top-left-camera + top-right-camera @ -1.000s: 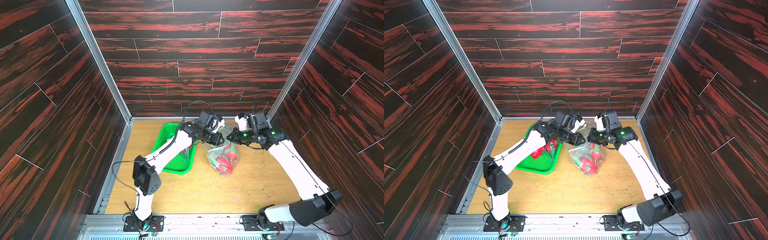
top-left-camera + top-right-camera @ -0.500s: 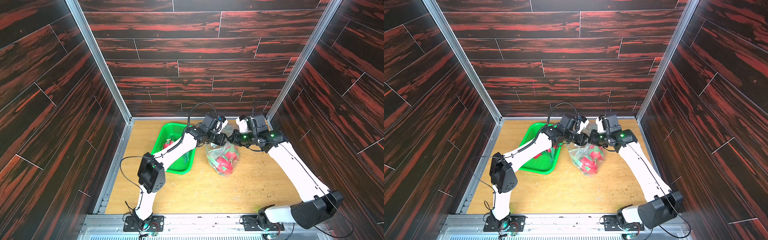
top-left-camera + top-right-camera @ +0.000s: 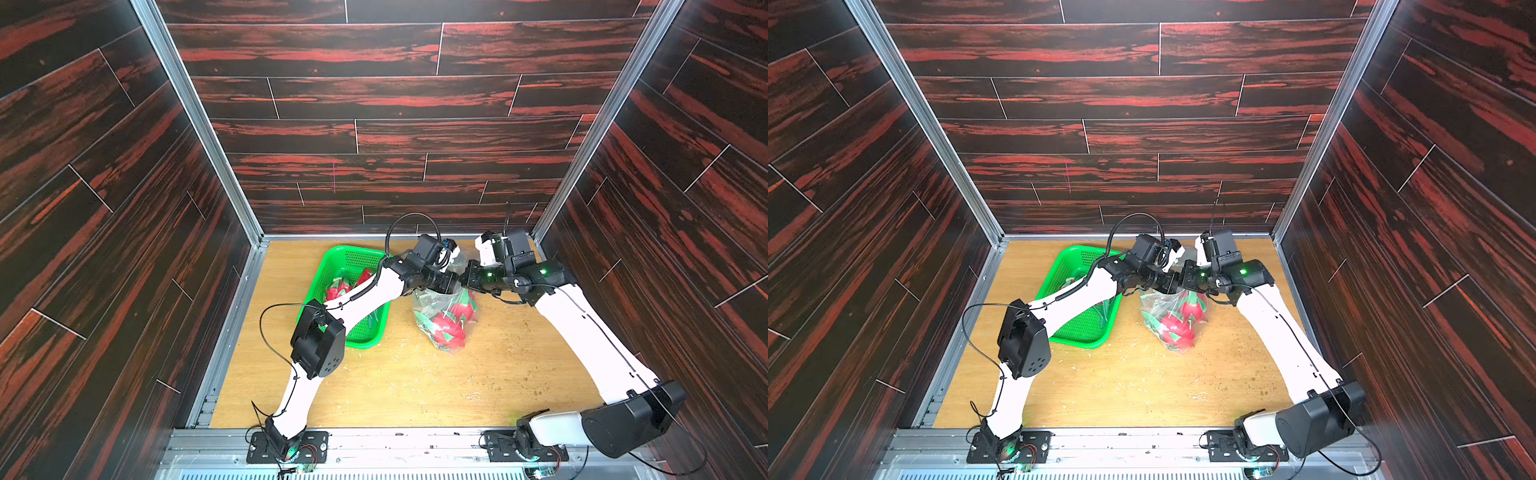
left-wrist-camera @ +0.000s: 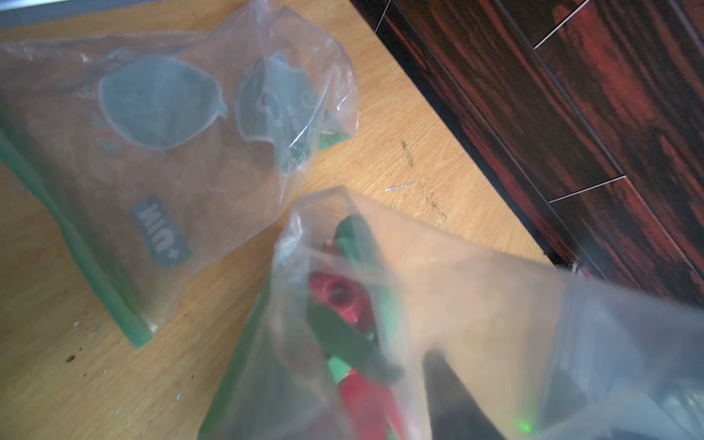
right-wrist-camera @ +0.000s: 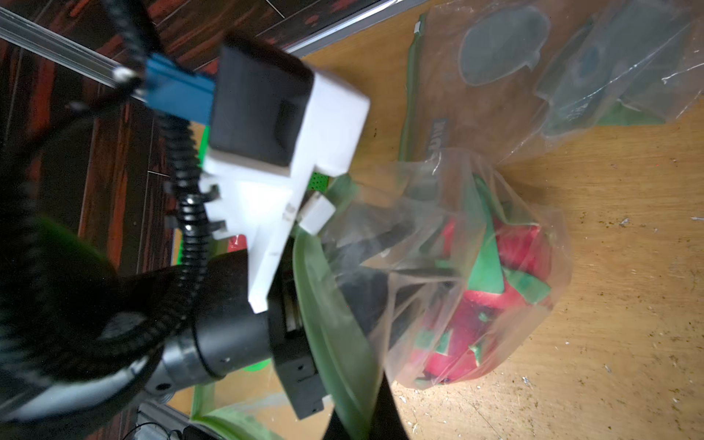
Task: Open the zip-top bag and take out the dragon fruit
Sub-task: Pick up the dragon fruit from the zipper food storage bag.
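Near the table's (image 3: 415,386) back edge, inside the bag (image 3: 432,309), the left gripper (image 5: 396,270), jaws apart and empty, faces two fruits (image 3: 446,330) just below it, while the right gripper (image 3: 462,282) pinches the rim (image 5: 324,304).

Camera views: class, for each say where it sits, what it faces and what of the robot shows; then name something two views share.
Top views: high above the near edge, looking down at the table; both arms show whole, meeting over the zip-top bag.
Left wrist: on the left arm, facing the bag's mouth and a dragon fruit inside; own fingers unclear.
Right wrist: on the right arm, facing the left gripper inside the bag; the right gripper pinches the rim.
Shared: both wrist views show the flat empty bag.
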Robot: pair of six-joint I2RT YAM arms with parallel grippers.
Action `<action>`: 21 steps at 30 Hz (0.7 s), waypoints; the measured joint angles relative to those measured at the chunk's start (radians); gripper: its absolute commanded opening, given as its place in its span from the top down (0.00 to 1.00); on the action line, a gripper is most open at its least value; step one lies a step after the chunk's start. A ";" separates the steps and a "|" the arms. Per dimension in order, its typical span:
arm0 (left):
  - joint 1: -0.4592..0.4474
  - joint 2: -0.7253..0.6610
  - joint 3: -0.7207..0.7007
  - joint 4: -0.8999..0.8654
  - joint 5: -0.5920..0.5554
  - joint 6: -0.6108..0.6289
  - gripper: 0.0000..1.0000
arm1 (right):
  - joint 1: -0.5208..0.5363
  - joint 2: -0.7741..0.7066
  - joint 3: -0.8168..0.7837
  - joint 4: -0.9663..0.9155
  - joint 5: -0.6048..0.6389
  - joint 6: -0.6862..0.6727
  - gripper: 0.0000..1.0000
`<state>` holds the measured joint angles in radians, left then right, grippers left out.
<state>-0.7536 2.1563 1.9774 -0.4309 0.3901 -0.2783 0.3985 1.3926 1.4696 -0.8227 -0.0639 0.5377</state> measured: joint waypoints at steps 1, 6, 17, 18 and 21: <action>-0.001 0.005 0.006 0.006 0.000 0.000 0.49 | 0.000 0.000 0.000 0.000 0.002 0.000 1.00; -0.006 0.037 0.024 0.020 -0.001 -0.002 0.52 | 0.000 0.000 -0.001 0.000 0.011 0.000 1.00; -0.010 0.053 0.011 0.066 -0.031 0.012 1.00 | 0.000 -0.005 -0.005 0.000 0.034 0.000 1.00; -0.011 0.047 -0.004 0.083 -0.034 0.012 1.00 | 0.000 -0.005 -0.005 0.000 0.036 0.000 1.00; -0.013 0.019 -0.053 0.109 -0.047 0.011 1.00 | 0.000 -0.005 -0.007 -0.001 0.045 0.000 1.00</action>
<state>-0.7670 2.1750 1.9247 -0.3222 0.3435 -0.2668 0.3981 1.3872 1.4628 -0.8234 -0.0185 0.5377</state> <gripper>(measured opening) 0.063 0.047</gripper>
